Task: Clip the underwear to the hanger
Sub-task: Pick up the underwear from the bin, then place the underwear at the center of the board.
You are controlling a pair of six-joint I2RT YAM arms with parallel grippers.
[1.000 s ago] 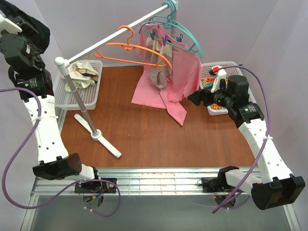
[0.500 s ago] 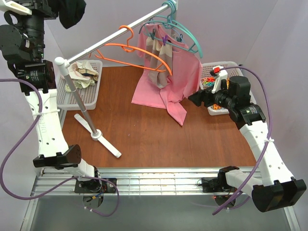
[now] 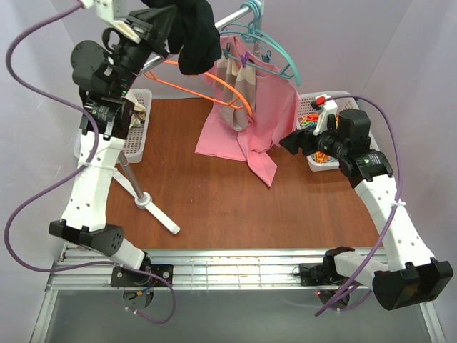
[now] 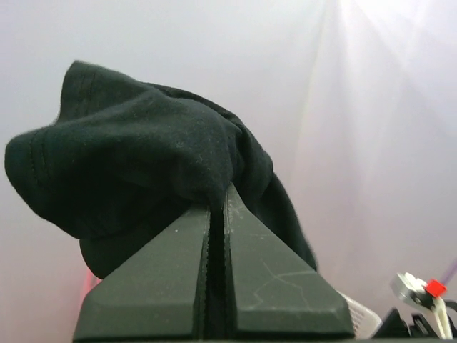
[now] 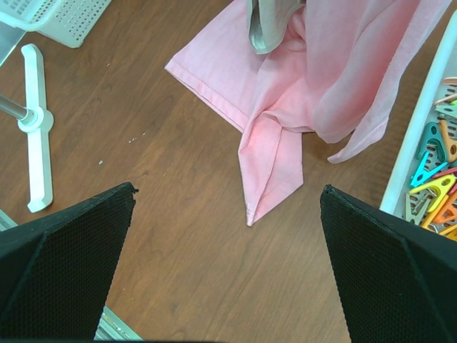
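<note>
Brown table (image 3: 214, 204), open stretch along near edge; left gripper (image 4: 216, 196) clamps one underwear (image 3: 194, 32) near one hanger (image 3: 227, 84); right gripper (image 5: 228, 189) spread wide.

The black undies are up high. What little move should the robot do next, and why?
Probably ease the underwear down onto the orange hanger. The left gripper is shut on it, and from above it hangs close by the hanger, not yet draped over it.

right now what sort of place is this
Probably a robot lab bench set up for laundry: a clothes rail, a pink shirt hung from it, a tray of clips.
</note>
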